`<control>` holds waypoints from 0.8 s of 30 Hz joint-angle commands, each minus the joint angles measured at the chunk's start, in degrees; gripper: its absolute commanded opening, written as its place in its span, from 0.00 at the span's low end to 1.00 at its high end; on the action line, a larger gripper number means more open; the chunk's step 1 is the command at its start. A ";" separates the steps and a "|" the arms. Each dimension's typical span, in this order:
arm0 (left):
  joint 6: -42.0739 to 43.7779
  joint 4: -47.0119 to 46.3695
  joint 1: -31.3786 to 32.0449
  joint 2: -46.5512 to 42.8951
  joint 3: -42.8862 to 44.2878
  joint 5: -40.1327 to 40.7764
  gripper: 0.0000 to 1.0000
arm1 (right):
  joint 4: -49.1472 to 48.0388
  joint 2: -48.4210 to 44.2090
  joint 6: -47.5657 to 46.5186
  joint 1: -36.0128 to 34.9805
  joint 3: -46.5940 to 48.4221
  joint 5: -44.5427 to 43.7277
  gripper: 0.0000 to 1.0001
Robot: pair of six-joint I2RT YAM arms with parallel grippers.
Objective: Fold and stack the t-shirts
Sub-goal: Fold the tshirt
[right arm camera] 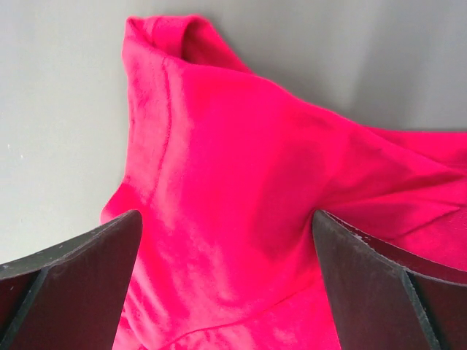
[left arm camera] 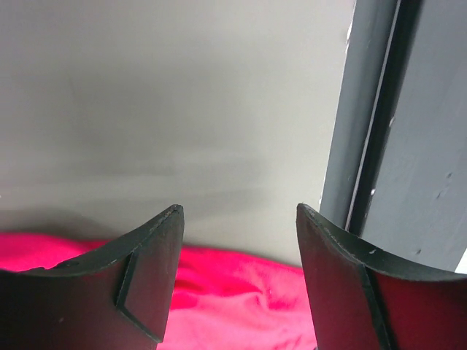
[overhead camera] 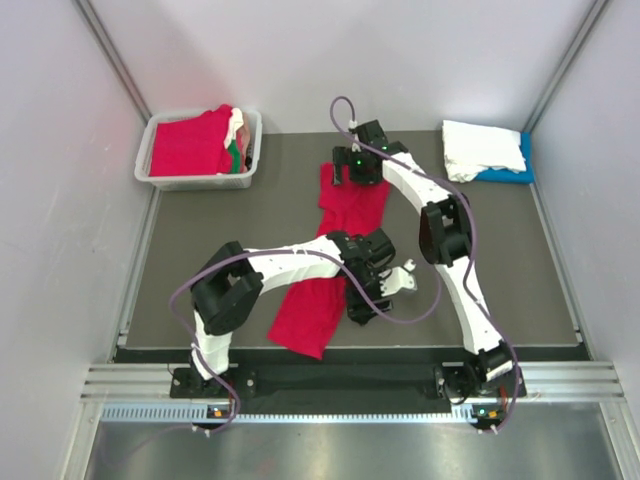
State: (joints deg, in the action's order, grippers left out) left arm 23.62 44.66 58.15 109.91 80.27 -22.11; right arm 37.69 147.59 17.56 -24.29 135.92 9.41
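1. The tub [overhead camera: 196, 182] stands at the far left corner of the table [overhead camera: 190, 250]. I see red cloth [overhead camera: 188, 148] filling most of it. A pale and green bundle [overhead camera: 236, 140] is bunched at its right end, and I cannot tell what that is.
2. At the far right corner, a folded white t-shirt [overhead camera: 482, 148] lies on a blue t-shirt [overhead camera: 508, 176]. Only the near right margin of the blue one shows.
3. The red t-shirt [overhead camera: 308, 312] lies on the table as a long, crumpled band. Its long axis runs diagonally from the far middle of the table to the near edge, left of centre. I cannot tell which end is the collar.
4. The right arm rises from its base at the near edge, with its elbow over the right-centre and its forearm reaching far and left. I find the right gripper [right arm camera: 226, 219] over the far end of the red t-shirt. Its fingers are spread wide with cloth beneath them and nothing pinched.
5. The left arm is bent at the near left, and its forearm crosses the shirt's middle toward the right. I find the left gripper [left arm camera: 239, 219] pointing steeply down. Its jaws are apart with nothing between them, and red cloth lies below.
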 commanded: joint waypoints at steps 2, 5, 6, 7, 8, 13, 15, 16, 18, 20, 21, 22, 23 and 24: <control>-1.47 -0.01 0.03 -1.26 5.69 -0.75 0.68 | -1.74 -2.64 -1.83 -1.72 -1.43 -0.26 0.99; -2.35 -0.46 -4.34 -5.82 4.99 -1.18 0.68 | -4.63 -8.08 -2.88 -1.63 -9.25 -5.53 1.00; -2.26 -0.11 -8.45 -6.89 4.38 -1.44 0.68 | -5.69 -9.67 -3.15 -1.63 -11.44 -6.67 1.00; -0.95 0.42 -10.58 -7.77 3.67 -0.92 0.68 | -7.09 -11.17 -3.76 -1.63 -14.60 -8.77 1.00; -0.07 1.73 -12.60 -9.52 2.71 -0.05 0.68 | -7.19 -13.10 -4.02 -1.63 -15.50 -9.06 1.00; 5.55 3.50 -21.93 -17.17 -11.08 4.78 0.68 | -2.81 -16.27 -5.43 -1.72 -15.68 -15.55 1.00; 6.35 3.93 -22.99 -20.69 -16.80 6.02 0.68 | -2.89 -17.50 -5.78 -1.72 -18.04 -16.26 1.00; 6.53 4.72 -23.26 -21.39 -17.86 5.15 0.68 | -2.89 -18.73 -6.48 -1.81 -18.84 -16.70 1.00; 6.44 7.44 -23.43 -22.54 -18.83 2.61 0.68 | -3.41 -19.97 -8.06 -2.16 -20.16 -17.05 1.00; 6.53 8.77 -23.35 -22.46 -17.88 1.46 0.68 | -2.89 -21.20 -9.12 -2.51 -20.08 -17.23 1.00; 6.70 9.47 -23.35 -22.28 -17.17 0.93 0.67 | -2.45 -21.55 -9.21 -2.43 -19.47 -17.23 1.00; 6.71 11.04 -23.35 -21.93 -16.38 0.67 0.67 | -1.84 -22.51 -8.78 -2.42 -19.38 -17.49 1.00; 6.71 11.32 -23.35 -21.76 -15.42 0.66 0.67 | -1.40 -23.22 -8.25 -2.51 -19.55 -17.76 1.00; 6.79 11.50 -23.35 -21.93 -15.23 0.84 0.67 | -1.05 -24.09 -7.55 -2.60 -21.90 -17.76 1.00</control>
State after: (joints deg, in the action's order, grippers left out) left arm 28.84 52.99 34.81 89.45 61.98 -18.85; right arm 35.44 130.26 10.17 -25.78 115.81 -6.39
